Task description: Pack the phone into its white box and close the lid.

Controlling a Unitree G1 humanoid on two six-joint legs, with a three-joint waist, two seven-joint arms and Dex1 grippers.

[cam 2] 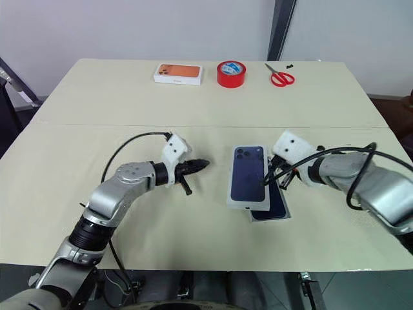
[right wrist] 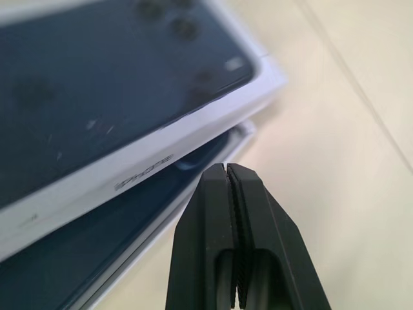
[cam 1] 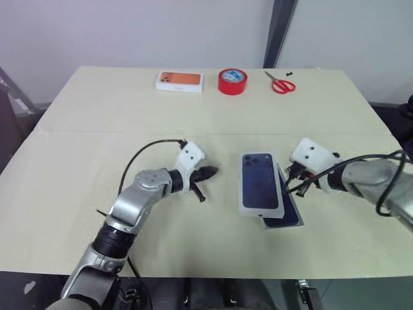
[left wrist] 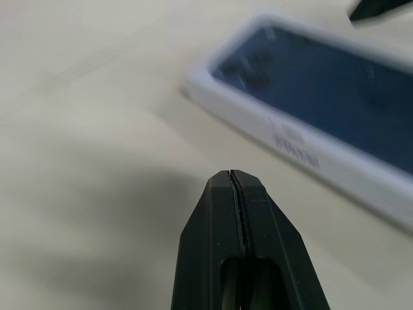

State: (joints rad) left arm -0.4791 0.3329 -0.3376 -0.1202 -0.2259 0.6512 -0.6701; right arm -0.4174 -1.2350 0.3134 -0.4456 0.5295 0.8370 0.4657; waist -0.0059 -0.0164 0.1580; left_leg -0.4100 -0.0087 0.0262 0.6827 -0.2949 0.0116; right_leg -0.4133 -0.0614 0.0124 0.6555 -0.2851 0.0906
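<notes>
lid askew over the packed box, both grippers clenched empty

the lid (cam 1: 259, 183) lies skewed on the white box (cam 1: 295, 223) at table centre, the phone (cam 1: 288, 210) peeking out on the right. left gripper (cam 1: 208, 172) and right gripper (cam 1: 292, 188) flank it, jaws pressed together. light, stiff, slick cardboard: probably best nudged by its long edges.

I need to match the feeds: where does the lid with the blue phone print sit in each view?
Left eye view: the lid lies right of centre, askew over the white box, beside the right claw.
Right eye view: the lid, centre, left of the right claw.
Left wrist view: upper right, beyond the shut left claw.
Right wrist view: upper left, next to the shut claw.
Shared landmark: the lid's printed camera lenses.
</notes>
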